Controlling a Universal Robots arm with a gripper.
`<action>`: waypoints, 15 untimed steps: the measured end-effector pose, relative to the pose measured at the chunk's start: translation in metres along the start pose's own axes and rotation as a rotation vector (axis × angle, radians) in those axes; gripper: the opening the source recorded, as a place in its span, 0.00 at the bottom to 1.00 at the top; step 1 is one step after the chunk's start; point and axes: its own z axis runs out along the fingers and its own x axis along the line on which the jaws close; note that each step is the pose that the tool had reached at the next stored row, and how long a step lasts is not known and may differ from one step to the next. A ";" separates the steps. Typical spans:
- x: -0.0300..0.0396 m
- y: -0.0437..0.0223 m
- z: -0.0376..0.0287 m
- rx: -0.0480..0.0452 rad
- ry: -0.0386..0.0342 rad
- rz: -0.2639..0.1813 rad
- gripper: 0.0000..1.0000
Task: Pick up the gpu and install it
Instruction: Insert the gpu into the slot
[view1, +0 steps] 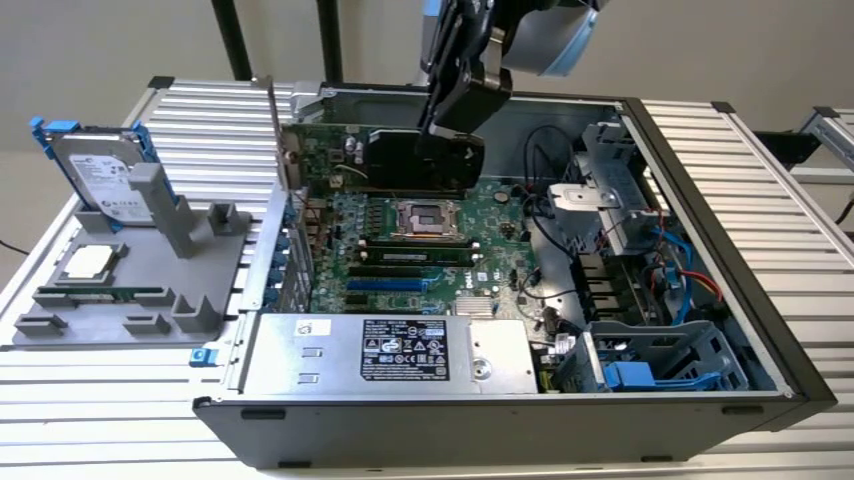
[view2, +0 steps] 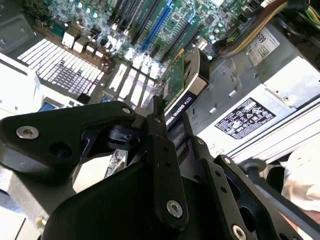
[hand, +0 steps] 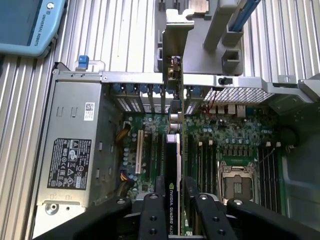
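Pinching the gpu (view1: 394, 165) upright in the gripper (view1: 451, 132), motherboard (view1: 400, 262) beneath; best held square to the slots (view1: 387, 285), bracket (hand: 173, 75) lined with the rear opening of the case (view1: 467, 440) ahead.

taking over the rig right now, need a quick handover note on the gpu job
gripper: shut on the gpu, a flat green circuit board with black cooler and silver end bracket.
Where: gpu held on edge over the green motherboard inside the open dark computer case, bracket end toward the rear slot openings.
Done: pickup.
Left: install; the card looks raised above the slots, though its lower edge is hidden.
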 end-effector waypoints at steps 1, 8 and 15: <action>0.0000 -0.0003 0.0007 0.0006 0.0001 0.000 0.00; -0.0001 -0.0035 0.0070 0.0031 -0.0001 0.000 0.00; -0.0002 -0.0040 0.0085 0.0031 0.0001 0.000 0.00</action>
